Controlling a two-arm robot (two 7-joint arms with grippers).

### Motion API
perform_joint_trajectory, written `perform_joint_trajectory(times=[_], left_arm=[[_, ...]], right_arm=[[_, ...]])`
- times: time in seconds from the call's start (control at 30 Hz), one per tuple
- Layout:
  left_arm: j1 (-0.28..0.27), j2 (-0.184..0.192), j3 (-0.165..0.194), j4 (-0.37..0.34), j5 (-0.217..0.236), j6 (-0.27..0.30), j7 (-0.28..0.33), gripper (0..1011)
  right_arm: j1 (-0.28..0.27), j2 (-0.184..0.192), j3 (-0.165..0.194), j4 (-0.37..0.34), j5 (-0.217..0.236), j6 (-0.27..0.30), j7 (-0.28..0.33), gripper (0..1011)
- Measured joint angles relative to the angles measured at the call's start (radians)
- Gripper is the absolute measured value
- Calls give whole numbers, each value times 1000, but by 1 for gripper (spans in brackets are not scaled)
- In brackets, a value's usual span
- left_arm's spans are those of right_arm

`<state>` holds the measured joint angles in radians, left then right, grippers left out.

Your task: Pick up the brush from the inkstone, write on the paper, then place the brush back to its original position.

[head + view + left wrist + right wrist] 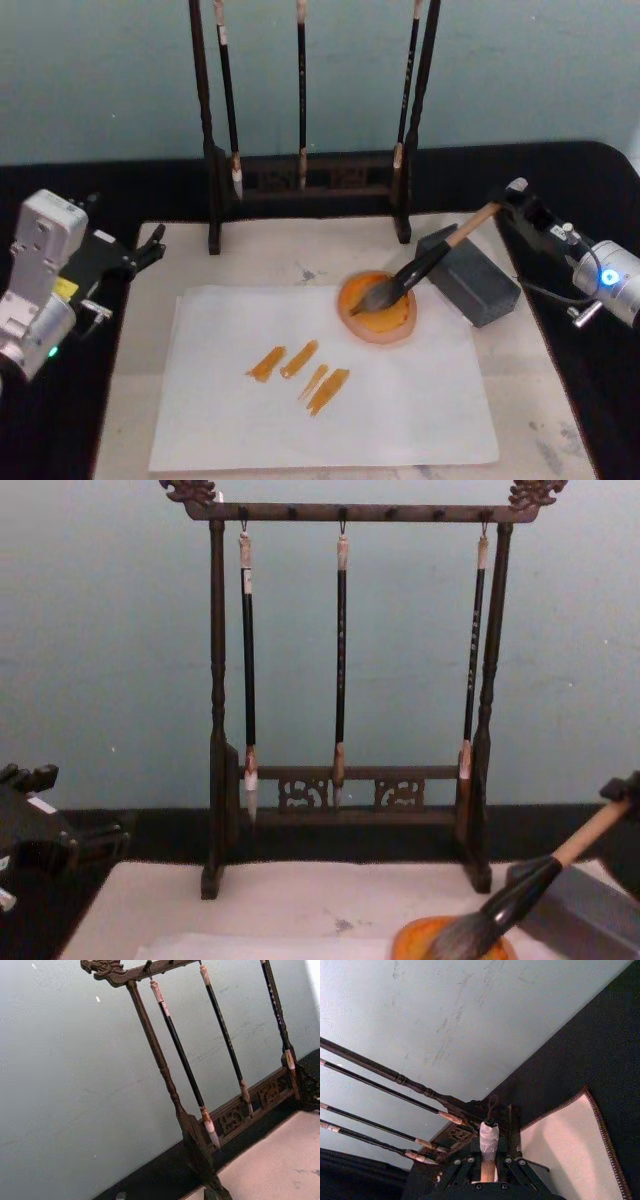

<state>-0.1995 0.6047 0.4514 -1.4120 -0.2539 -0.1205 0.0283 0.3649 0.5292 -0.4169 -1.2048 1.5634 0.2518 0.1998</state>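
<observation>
Right gripper (512, 198) is gripping the brush (425, 265) by its top, fingers seemingly closed on it. Bristles are lying in the inkstone (385, 330) on the paper (400, 400), away from the fingers. Pinkish mat (260, 265), black table (600, 420), teal wall (100, 80). Left gripper (150, 245) idling.

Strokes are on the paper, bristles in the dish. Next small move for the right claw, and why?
Probably open the right claw and release: the brush already has its bristles in the inkstone, handle over the grey block, and the paper carries orange strokes. The left claw sits parked at the left.
</observation>
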Motion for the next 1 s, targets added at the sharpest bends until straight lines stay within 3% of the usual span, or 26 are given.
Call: perform_joint_trajectory(times=[1.0], left_arm=[[0,0,0,0,0,0,0,1010]], right_arm=[[27,17,-49,33,90,-6,-9,171]])
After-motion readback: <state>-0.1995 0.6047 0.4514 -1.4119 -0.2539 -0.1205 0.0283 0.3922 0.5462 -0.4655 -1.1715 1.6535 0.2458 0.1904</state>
